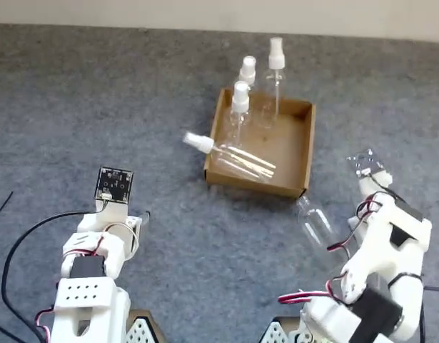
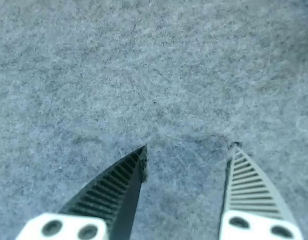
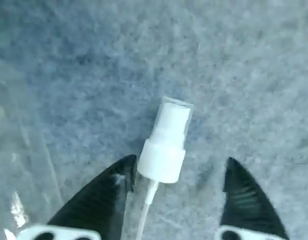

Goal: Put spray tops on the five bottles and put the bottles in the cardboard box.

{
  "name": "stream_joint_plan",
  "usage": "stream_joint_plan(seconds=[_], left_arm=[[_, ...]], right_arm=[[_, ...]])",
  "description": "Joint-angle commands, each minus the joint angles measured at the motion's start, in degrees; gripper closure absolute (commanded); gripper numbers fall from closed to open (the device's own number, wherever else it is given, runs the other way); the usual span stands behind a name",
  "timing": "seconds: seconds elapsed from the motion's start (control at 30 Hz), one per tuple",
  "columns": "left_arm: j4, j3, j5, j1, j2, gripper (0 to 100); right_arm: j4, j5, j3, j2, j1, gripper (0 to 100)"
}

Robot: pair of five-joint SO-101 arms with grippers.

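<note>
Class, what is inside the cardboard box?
In the cardboard box stand a front bottle and a taller bottle, both capped; a lying bottle pokes its spray top over the left wall. The rear bottle has its base covered, so inside or behind is unclear.

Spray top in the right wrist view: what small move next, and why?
Probably lower the right pincer slightly and close on the spray top: it lies on the carpet between the open fingers, and the capless bottle lies beside the cardboard box.
</note>
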State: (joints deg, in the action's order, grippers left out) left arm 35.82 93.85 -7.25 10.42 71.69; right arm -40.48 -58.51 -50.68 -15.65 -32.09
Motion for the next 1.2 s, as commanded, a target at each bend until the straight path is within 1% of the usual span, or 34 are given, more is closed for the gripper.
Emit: stream_joint_plan(seconds=[0.0,0.1,0.2,0.27,0.33,0.43,0.53,0.63,0.7,0.8,0.9,1.0,1.17], left_arm=[[-1.3,-1.0,-0.5,0.4,0.1,77],[-1.1,-3.2,-0.5,0.4,0.1,77],[-1.1,-5.1,-0.5,0.6,-0.3,77],[1.1,-6.0,-0.5,0.6,-0.4,77],[3.3,-6.4,-0.5,0.6,-0.1,77],[4.0,-5.8,-0.5,0.6,0.1,77],[4.0,-5.3,-0.5,0.6,0.1,77],[4.1,-5.3,-0.5,0.6,0.1,77],[4.1,-5.3,-0.5,0.6,0.1,77],[4.1,-5.2,-0.5,0.6,0.1,77],[3.9,-4.8,-0.6,0.5,0.1,77],[3.9,-4.8,-0.6,0.4,0.1,77],[3.9,-4.7,-0.6,0.4,0.1,77]], right_arm=[[0.9,0.3,0.4,-4.1,-0.7,73.4],[-1.2,6.4,1.5,-8.8,0.5,73.5],[-7.8,11.2,4.3,-16.1,7.0,75.7],[-14.0,13.8,6.3,-21.1,14.7,78.3],[-19.9,17.1,9.0,-24.9,23.7,78.6],[-26.2,21.8,14.2,-27.1,36.9,78.5],[-27.5,26.5,19.5,-24.3,46.6,78.5],[-27.4,26.7,22.9,-18.5,53.4,78.5],[-25.9,26.5,24.4,-14.4,56.1,78.5],[-20.8,24.6,24.8,-9.5,57.1,78.4],[-18.2,22.5,24.8,-5.4,58.7,74.8],[-15.7,22.6,24.8,-2.9,59.4,71.9],[-9.5,22.6,24.8,1.2,59.3,71.9]])
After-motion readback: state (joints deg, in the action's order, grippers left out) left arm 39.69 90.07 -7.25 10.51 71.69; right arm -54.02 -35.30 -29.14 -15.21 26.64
